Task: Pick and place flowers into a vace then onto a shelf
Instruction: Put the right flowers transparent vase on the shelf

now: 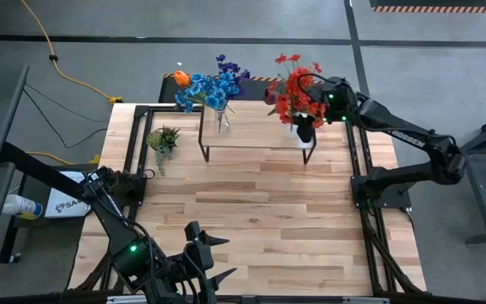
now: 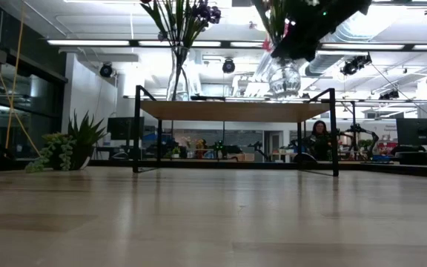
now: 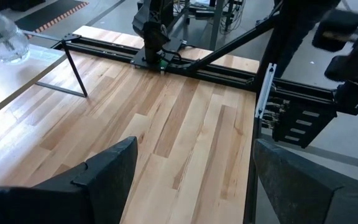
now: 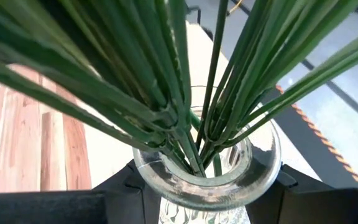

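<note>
Your right gripper [image 4: 201, 186] has its jaws grasping the neck of the glass vase [image 4: 207, 177] of red flowers [image 1: 294, 91] at the shelf's [image 1: 256, 131] right end; releasing crookedly may tip it off the edge; your left gripper [image 3: 191, 177] waits released, well apart from the shelf.

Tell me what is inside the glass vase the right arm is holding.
Inside the glass vase, gripped by the right end effector, stand green stems of red flowers. The stem ends and any water are hidden.

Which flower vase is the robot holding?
The vase with the red flowers, at the shelf's right end. The right end effector grips it; the blue-flower vase stands untouched.
</note>
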